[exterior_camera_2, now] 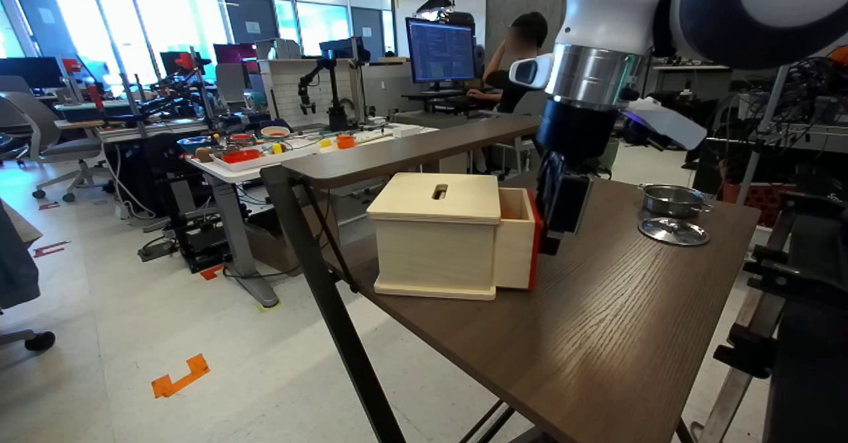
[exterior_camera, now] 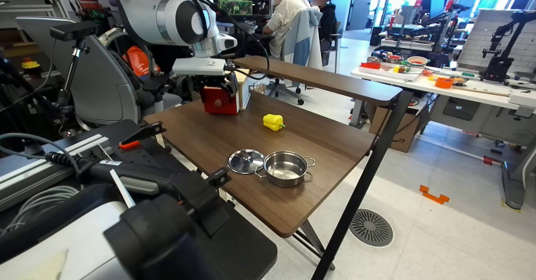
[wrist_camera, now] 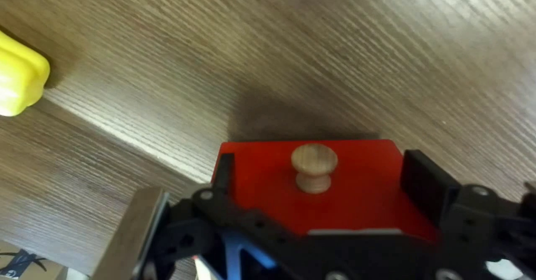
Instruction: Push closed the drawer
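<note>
The drawer has a red front (exterior_camera: pixel 220 101) with a round wooden knob (wrist_camera: pixel 314 163). It sticks partway out of a pale wooden box (exterior_camera_2: pixel 434 251), and its pale side wall (exterior_camera_2: pixel 513 257) shows in an exterior view. My gripper (wrist_camera: pixel 322 171) is open, its two black fingers spread on either side of the knob with nothing between them but the knob. In both exterior views the gripper (exterior_camera: pixel 214 86) (exterior_camera_2: pixel 553 234) is right at the red front, pointing down. I cannot tell whether the fingers touch the red face.
A yellow toy pepper (exterior_camera: pixel 273 122) lies on the brown table (exterior_camera: pixel 201 133). A metal pot (exterior_camera: pixel 286 169) and its lid (exterior_camera: pixel 246 161) stand farther along the table. A raised brown shelf (exterior_camera: pixel 318 77) runs along one table side, behind the box.
</note>
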Action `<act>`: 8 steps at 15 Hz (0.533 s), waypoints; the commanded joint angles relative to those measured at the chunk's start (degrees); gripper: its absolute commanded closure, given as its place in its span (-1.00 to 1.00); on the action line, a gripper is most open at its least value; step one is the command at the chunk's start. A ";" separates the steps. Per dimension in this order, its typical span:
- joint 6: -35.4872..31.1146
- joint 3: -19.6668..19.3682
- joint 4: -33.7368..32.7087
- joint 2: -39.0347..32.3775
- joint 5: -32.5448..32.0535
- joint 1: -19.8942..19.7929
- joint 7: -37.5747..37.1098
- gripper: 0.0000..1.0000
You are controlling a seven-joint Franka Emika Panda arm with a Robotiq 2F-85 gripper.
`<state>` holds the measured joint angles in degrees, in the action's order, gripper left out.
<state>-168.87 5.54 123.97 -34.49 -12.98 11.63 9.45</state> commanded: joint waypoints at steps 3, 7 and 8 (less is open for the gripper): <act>-2.04 0.23 -5.96 -4.17 0.97 1.57 -2.63 -1.00; -3.16 0.03 -8.39 -5.77 1.47 2.49 -4.80 -1.00; -3.86 -0.02 -8.57 -5.88 1.57 2.55 -5.19 -1.00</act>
<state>-169.64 5.66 117.50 -38.55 -12.76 13.34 5.78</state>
